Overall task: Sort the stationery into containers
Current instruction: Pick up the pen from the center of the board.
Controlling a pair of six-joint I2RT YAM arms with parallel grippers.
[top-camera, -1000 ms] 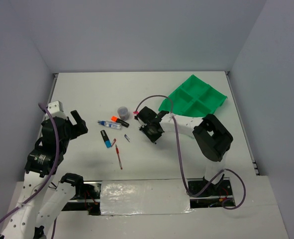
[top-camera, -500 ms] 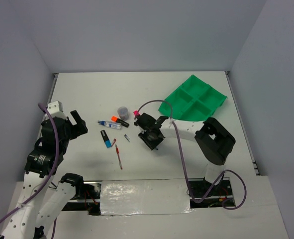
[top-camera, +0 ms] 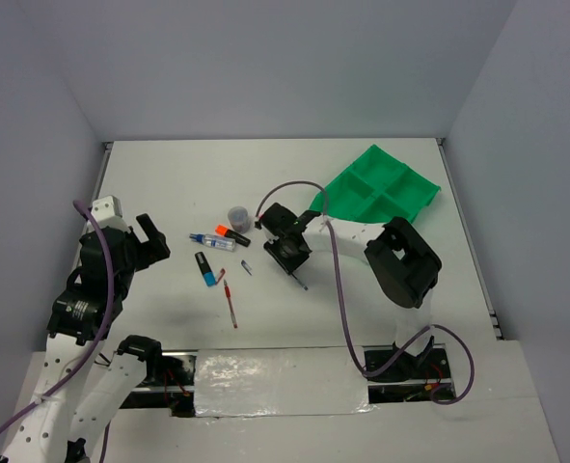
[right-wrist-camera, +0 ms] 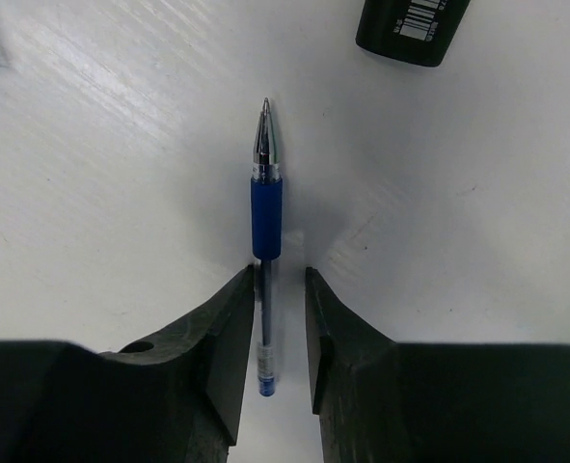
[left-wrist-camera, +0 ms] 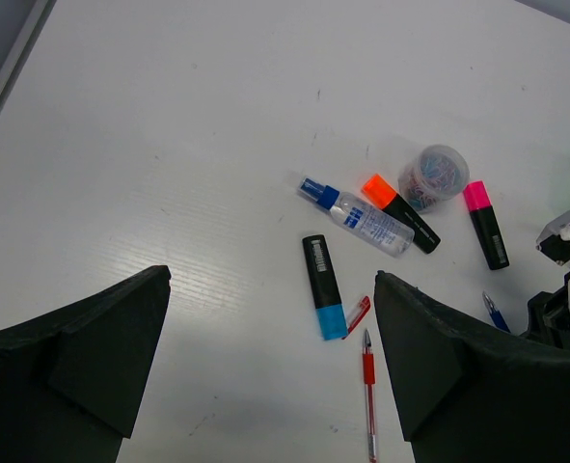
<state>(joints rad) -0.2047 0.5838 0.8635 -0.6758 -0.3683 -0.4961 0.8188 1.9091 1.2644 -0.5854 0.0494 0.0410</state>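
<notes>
My right gripper (right-wrist-camera: 280, 275) is low over the table with its jaws narrowly apart on either side of a thin blue pen (right-wrist-camera: 266, 193); the pen touches the left finger and a small gap shows at the right one. From above, this gripper (top-camera: 296, 270) is left of the green four-compartment tray (top-camera: 376, 193). My left gripper (left-wrist-camera: 270, 280) is open and empty, above a blue-ended highlighter (left-wrist-camera: 323, 299) and a red pen (left-wrist-camera: 368, 395). A clear-blue tube (left-wrist-camera: 366, 217), an orange highlighter (left-wrist-camera: 400, 212), a pink highlighter (left-wrist-camera: 485, 224) and a grey round piece (left-wrist-camera: 433, 177) lie beyond.
A small red cap (left-wrist-camera: 357, 316) lies by the blue-ended highlighter and a small blue piece (left-wrist-camera: 494, 312) near the right arm. A black highlighter body (right-wrist-camera: 415, 29) lies just ahead of the right gripper. Walls bound the table at the back and sides.
My right gripper has shifted over the table near the tray and now straddles the blue pen. The left arm and the loose items have not moved.
</notes>
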